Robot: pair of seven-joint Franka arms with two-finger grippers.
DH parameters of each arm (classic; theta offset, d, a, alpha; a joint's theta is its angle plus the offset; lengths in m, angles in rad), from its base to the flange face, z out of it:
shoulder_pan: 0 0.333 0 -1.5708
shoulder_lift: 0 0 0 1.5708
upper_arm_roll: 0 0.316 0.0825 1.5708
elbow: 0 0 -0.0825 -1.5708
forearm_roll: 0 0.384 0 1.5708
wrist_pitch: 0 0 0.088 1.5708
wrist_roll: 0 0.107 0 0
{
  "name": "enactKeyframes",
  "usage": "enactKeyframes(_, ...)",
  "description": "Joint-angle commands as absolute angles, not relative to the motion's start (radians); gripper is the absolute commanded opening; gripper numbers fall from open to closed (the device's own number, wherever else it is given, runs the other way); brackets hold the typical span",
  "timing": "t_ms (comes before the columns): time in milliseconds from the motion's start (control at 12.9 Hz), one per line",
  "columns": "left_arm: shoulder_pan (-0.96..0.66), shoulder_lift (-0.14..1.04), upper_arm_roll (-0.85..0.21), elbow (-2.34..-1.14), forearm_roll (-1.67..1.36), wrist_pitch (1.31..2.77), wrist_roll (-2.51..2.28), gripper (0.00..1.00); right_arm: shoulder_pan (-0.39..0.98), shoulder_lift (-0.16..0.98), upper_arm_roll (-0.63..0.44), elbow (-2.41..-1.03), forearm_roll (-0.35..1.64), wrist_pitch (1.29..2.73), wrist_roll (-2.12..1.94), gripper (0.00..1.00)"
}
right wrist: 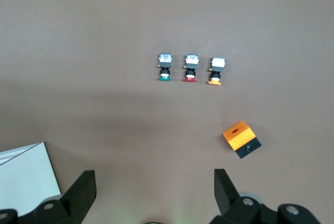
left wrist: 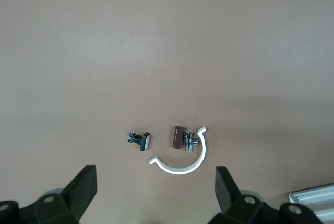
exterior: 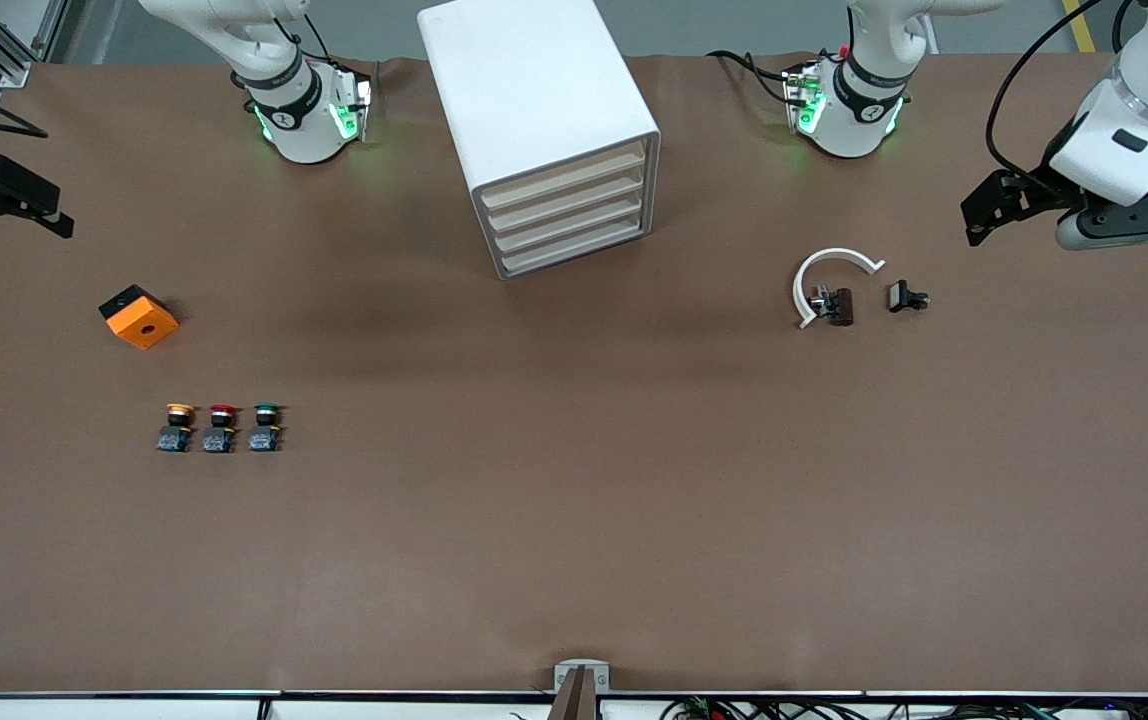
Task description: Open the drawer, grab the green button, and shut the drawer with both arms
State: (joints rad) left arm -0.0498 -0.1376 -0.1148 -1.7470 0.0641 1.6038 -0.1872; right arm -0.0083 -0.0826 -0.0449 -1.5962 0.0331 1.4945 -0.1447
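My left hand (left wrist: 155,192) hung with its fingers (left wrist: 83,185) spread wide, holding nothing and touching nothing, over the worktop (exterior: 574,520) at the left arm's end. My right hand (right wrist: 154,192) hung the same way, fingers (right wrist: 82,187) wide apart and empty, over the right arm's end. The right arm was moving, the left barely.

The worktop was a flat, matte brown sheet. The cabinet (exterior: 544,120), a smooth white box with rounded corners, stood between the two arm bases, turned a little on its footing. All four drawers were shut; each drawer (exterior: 566,181) showed only a thin cream front strip, stacked one above the other.

The button (exterior: 265,427), green round cap on a black body with a bluish base, stood out on the worktop toward the right arm's end, nearer the front camera than the cabinet. It ended a row of three: the red-capped button (exterior: 220,429) just beside it, then the yellow-capped button (exterior: 176,428). An orange block (exterior: 139,316) with a black underside and a round hole in its top face lay farther from the front camera than that row.

Toward the left arm's end lay a white curved clip (exterior: 827,277), a half ring, with a small brown and metal part (exterior: 834,305) inside its curve and a small black part (exterior: 906,297) just beside it.
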Motion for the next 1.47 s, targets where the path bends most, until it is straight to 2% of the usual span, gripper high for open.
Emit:
enactKeyframes(0, -0.034, -0.164, -0.120, -1.767, 0.048, 1.605, -0.127, 1.00, 0.006, -0.192, -0.051, -1.733, 0.014, 1.560, -0.129, 1.00)
enactKeyframes(465, -0.023, -0.155, -0.095, -1.741, 0.020, 1.603, -0.115, 1.00, 0.015, -0.190, -0.078, -1.730, 0.014, 1.562, -0.129, 1.00)
enactKeyframes(852, -0.021, -0.095, -0.086, -1.646, 0.020, 1.556, -0.107, 1.00, 0.014, -0.187, -0.080, -1.723, 0.014, 1.571, -0.141, 1.00)
enactKeyframes(1395, -0.021, -0.094, -0.086, -1.641, 0.023, 1.552, -0.106, 1.00, -0.002, -0.187, -0.078, -1.723, 0.008, 1.568, -0.147, 1.00)
